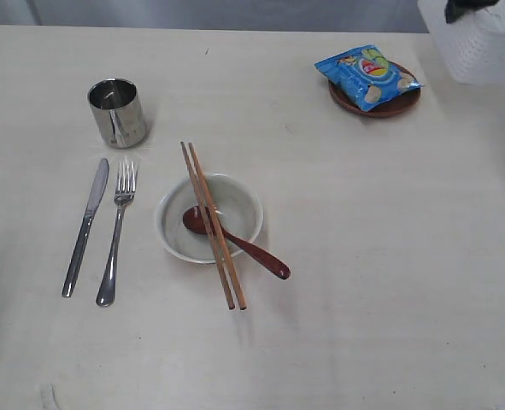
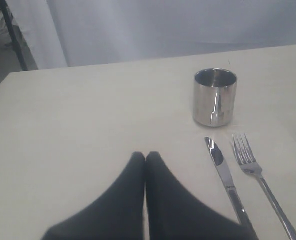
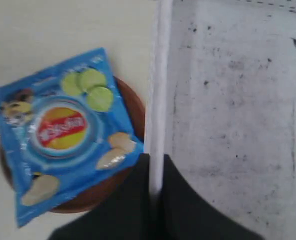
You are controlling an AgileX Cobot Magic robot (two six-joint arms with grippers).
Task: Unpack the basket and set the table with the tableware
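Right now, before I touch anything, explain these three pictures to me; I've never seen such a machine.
This is a robot with two arms, each ending in a two-fingered gripper. One picture comes from a camera off the arms, the other two from cameras on the wrists. On the table lie a steel cup, knife, fork, and a bowl with a red spoon resting in it and chopsticks across it. A blue chip bag sits on a brown plate. The left gripper is shut and empty; the right gripper clamps the rim of the basket.
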